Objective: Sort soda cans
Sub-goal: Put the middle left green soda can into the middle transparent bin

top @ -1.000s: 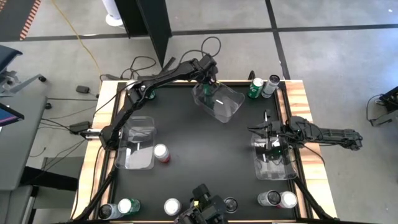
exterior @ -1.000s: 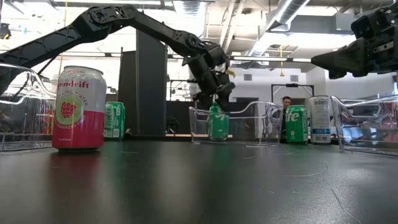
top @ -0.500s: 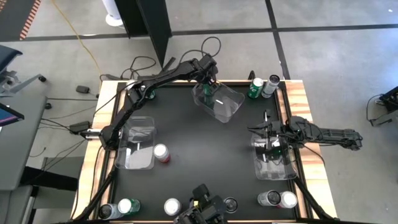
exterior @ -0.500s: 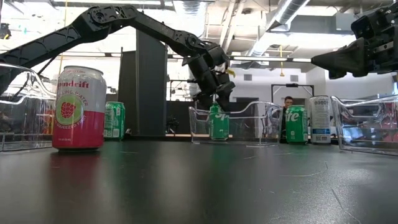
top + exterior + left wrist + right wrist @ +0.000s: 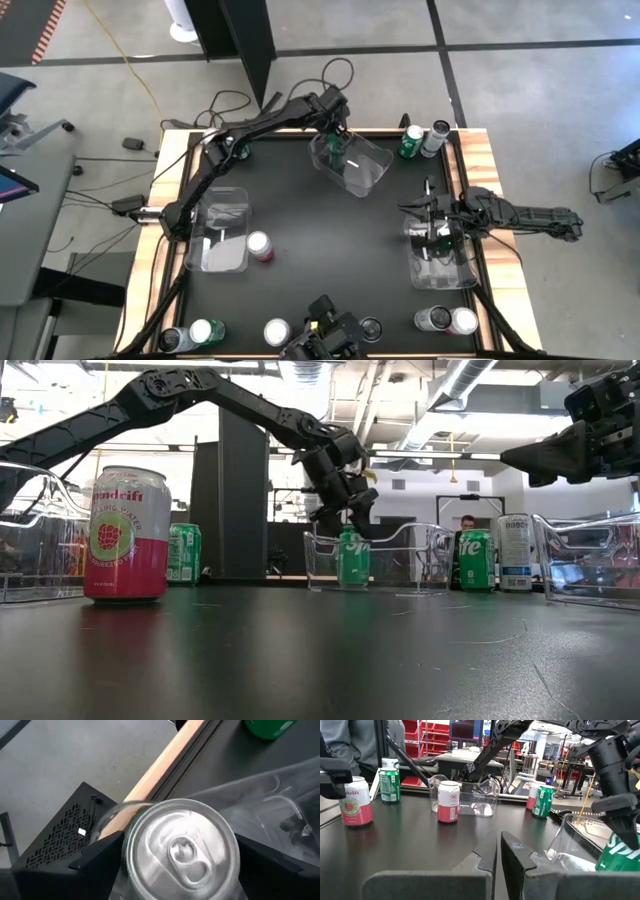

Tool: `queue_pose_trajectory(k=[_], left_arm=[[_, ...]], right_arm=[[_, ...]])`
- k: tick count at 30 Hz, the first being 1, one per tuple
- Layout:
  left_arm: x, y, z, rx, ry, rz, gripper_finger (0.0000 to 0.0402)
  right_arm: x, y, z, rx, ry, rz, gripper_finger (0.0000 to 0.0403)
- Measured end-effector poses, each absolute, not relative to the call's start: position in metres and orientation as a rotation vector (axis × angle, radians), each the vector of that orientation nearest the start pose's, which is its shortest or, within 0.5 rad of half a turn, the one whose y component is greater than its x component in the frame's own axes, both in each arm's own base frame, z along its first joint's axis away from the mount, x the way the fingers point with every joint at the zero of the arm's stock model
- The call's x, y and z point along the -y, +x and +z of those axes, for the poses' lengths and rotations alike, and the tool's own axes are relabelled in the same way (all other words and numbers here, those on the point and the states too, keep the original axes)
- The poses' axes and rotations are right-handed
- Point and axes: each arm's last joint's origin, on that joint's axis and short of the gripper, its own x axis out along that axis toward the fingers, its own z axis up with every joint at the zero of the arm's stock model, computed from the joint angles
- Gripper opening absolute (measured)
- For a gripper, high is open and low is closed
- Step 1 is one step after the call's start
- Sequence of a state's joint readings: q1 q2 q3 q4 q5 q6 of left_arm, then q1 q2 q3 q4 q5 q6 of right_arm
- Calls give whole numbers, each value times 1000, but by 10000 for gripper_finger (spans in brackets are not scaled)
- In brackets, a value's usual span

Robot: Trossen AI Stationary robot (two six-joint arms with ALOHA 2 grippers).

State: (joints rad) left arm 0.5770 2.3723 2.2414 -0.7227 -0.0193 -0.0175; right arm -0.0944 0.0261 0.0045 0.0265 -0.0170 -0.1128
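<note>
Left hand (image 5: 345, 518) hangs over the clear bin (image 5: 352, 163) at the far middle of the tabletop (image 5: 330, 250), and we see its fingers closed on either side of a green can (image 5: 352, 556) that stands upright inside that bin, still gripping it. From the wrist, we look straight down on the can's silver top (image 5: 182, 852) with a dark finger (image 5: 95, 857) at each side; the can's body is hidden below its own lid there. Our right hand (image 5: 432, 226) is over the bin (image 5: 443, 258) on the right side of the tabletop, its two fingers (image 5: 485, 855) pressed nearly together with nothing between them. From above, the right arm covers much of that bin, and we cannot make out what lies in it. A third bin (image 5: 222, 230) sits on the left side, with a pink can (image 5: 260, 245) just beside it on the open tabletop. Two more cans, a green one (image 5: 411, 141) and a pale one (image 5: 437, 134), stand at the far right corner. Along the near edge we count several cans: a dark one (image 5: 173, 340) and a green one (image 5: 207, 331) at the left, a white-topped one (image 5: 276, 331) nearer the middle, a dark one (image 5: 371, 329), and a pair (image 5: 446, 320) at the right. A camera mount (image 5: 328, 338) there cuts off part of that row.
</note>
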Motion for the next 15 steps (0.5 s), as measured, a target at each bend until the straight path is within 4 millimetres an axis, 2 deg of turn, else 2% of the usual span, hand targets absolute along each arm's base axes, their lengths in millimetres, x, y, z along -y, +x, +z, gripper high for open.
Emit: queue_pose_trajectory(k=[15], left_arm=[[-286,438,244,-831,-242,570,354]], right_arm=[[9,99,166,0,-113,-78,45]])
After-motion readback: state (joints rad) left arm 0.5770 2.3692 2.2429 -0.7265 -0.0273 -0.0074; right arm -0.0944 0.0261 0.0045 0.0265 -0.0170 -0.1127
